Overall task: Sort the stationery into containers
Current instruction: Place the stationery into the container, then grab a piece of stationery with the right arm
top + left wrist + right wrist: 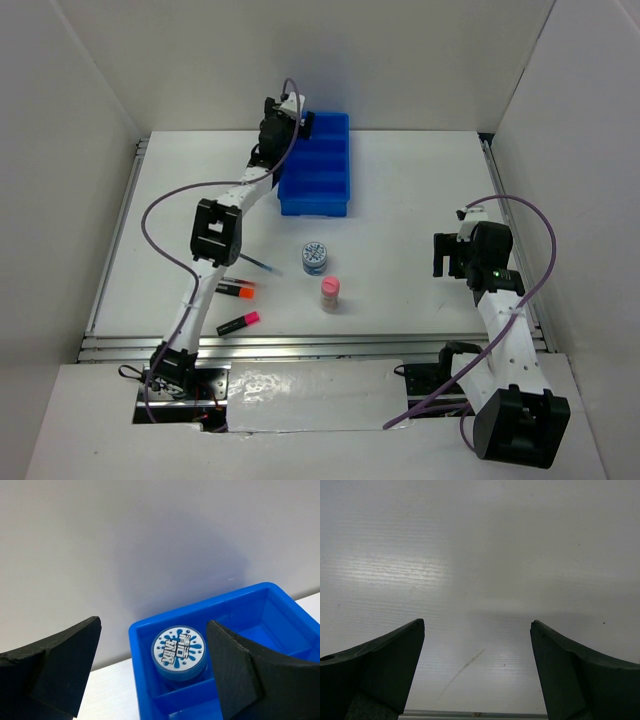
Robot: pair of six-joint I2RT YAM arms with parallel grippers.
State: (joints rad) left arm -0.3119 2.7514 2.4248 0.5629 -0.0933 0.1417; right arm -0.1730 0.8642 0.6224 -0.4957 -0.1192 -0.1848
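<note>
My left gripper (298,118) hangs open over the far end of the blue container tray (318,170). In the left wrist view a blue-and-white patterned roll (178,650) lies in the end compartment of the tray (200,607), free between the spread fingers of the left gripper (153,630). A second patterned roll (315,257) and a pink cylinder (330,293) stand on the table. An orange-black highlighter (238,290), a pink-black highlighter (240,322) and a thin blue pen (262,264) lie beside the left arm. My right gripper (450,255) (477,625) is open and empty over bare table.
White walls enclose the table on three sides. A metal rail (300,345) runs along the near edge, and it also (470,713) shows below the right fingers. The left arm's purple cable (160,215) loops out over the table's left side.
</note>
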